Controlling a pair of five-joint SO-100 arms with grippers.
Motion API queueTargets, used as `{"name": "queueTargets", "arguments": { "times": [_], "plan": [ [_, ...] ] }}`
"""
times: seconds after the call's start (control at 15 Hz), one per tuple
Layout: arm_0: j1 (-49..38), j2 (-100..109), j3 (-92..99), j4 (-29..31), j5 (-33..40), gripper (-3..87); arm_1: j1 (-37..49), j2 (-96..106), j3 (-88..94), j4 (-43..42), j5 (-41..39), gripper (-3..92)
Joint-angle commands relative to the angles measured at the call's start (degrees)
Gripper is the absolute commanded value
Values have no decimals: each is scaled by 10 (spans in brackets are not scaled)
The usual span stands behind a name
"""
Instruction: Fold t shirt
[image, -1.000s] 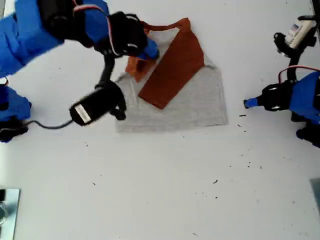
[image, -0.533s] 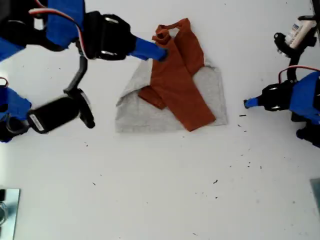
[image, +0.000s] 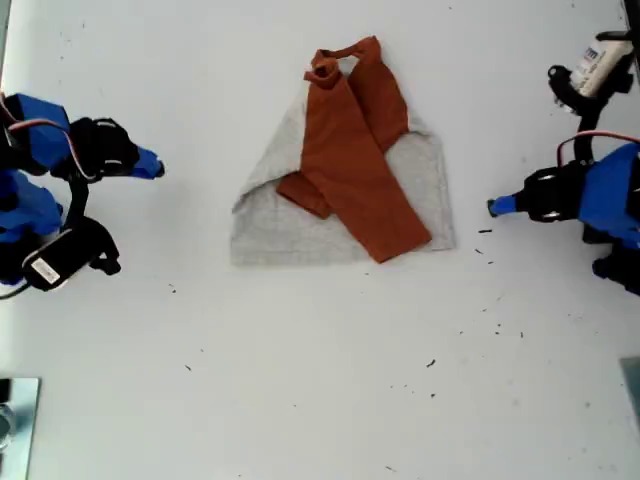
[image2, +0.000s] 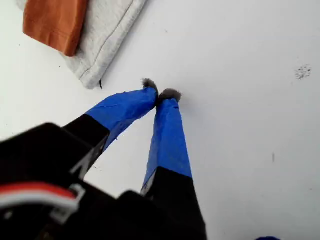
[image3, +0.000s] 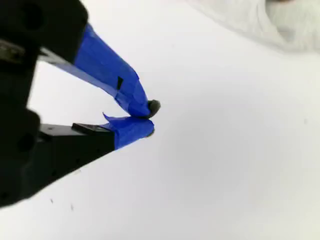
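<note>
While both pairs of jaws stand clenched on nothing, the t shirt (image: 420, 185) lies flat on the white table (image: 330, 380) at the far middle of the scene. It sits between our two arms, with its rust-orange sleeves crossed over the grey body. Its long axis runs far to near, neckband at the far end and hem at the near end. That puts the two side edges facing our grippers. Our first gripper (image: 492, 207), at the exterior view's right, is near the shirt's right edge. Its wrist view shows the tips (image2: 160, 92) pressed together just beside the hem corner, where one sleeve end rests on the grey. Our second gripper (image: 155, 170), at the exterior view's left, is well apart from the left edge. Its taped tips (image3: 150, 119) meet over bare table, with only a strip of grey cloth (image3: 250, 20) showing beyond them. We judge the next fold to be lengthwise or hem-to-neck. Either way each arm must open and reach inward toward its own side, and our first gripper has the shorter way to go.
</note>
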Motion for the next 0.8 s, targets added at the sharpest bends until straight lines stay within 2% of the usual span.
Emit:
{"name": "queueTargets", "arguments": {
  "times": [0.0,0.13,0.2,0.27,0.33,0.4,0.47,0.53,0.6,0.73],
  "plan": [
    [18,-55,-15,-22,-39,-2,4,0,24,-1,14,32],
    [64,-144,-193,67,-58,-2,-2,-35,-76,11,24,32],
    [91,-200,-324,141,-55,203,0,-144,-203,23,20,88],
    [114,-251,-454,209,-53,287,-1,-311,-373,56,0,193],
    [126,-284,-555,251,-39,308,-9,-478,-558,116,-26,322],
    [129,-316,-630,294,-28,316,-20,-607,-726,177,-48,360],
    [131,-332,-657,310,-18,316,-25,-686,-824,200,-67,360],
    [138,-331,-629,296,-17,316,-26,-719,-838,192,-69,353],
    [158,-329,-574,256,-23,317,-26,-741,-810,176,-62,344],
    [216,-348,-458,130,-54,320,-26,-769,-713,88,-50,327]
  ]
}}
